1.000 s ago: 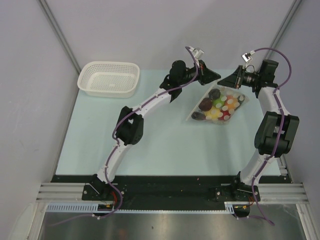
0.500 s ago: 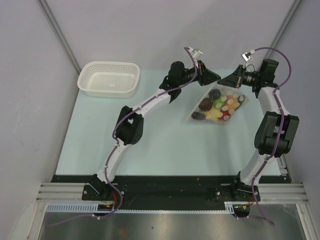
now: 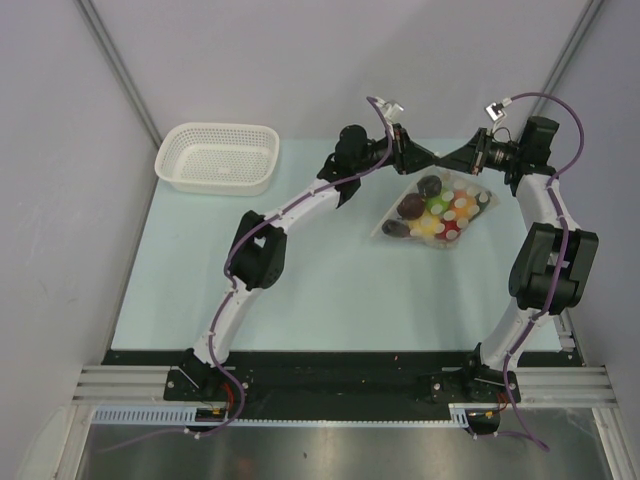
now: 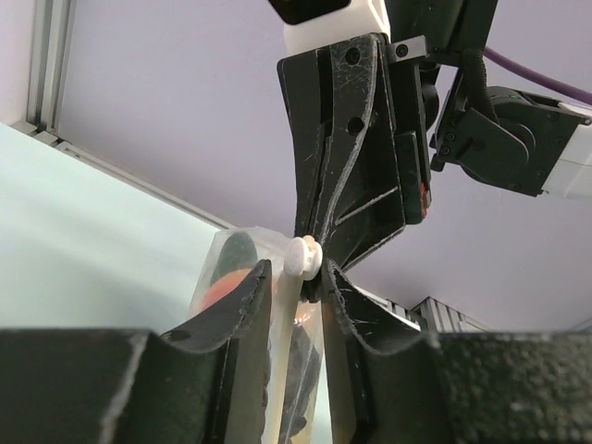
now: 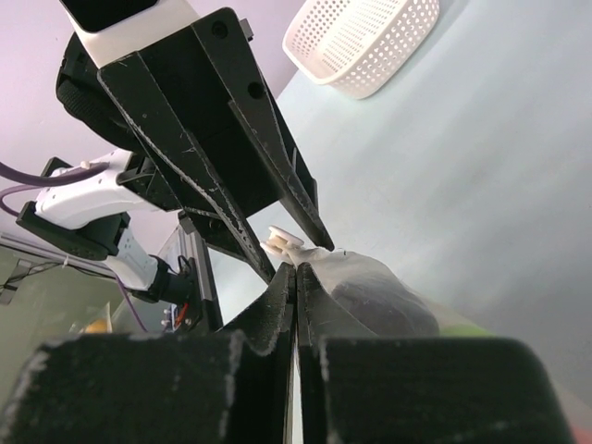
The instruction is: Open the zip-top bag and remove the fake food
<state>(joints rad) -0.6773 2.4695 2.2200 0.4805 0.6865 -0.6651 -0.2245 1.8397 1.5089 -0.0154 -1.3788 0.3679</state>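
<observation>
The zip-top bag [image 3: 470, 222] hangs over the table's far right, holding the fake food [image 3: 437, 207]: orange, red, lime green, yellow and dark pieces. Both grippers meet at its far top corner. My right gripper [image 3: 458, 160] is shut on the bag's edge; in the right wrist view [image 5: 296, 270] its jaws are pressed together on the plastic just below the white zip slider [image 5: 282, 243]. My left gripper [image 3: 437, 157] is open a narrow gap. In the left wrist view [image 4: 296, 277] its jaws straddle the zip strip and slider [image 4: 303, 256].
A white mesh basket [image 3: 218, 157] stands at the table's far left and shows in the right wrist view [image 5: 365, 42]. The enclosure's back wall stands close behind both grippers.
My left gripper has barely moved beside the right gripper at the bag's corner, but its jaws have opened slightly. The bag and right gripper have barely moved.
</observation>
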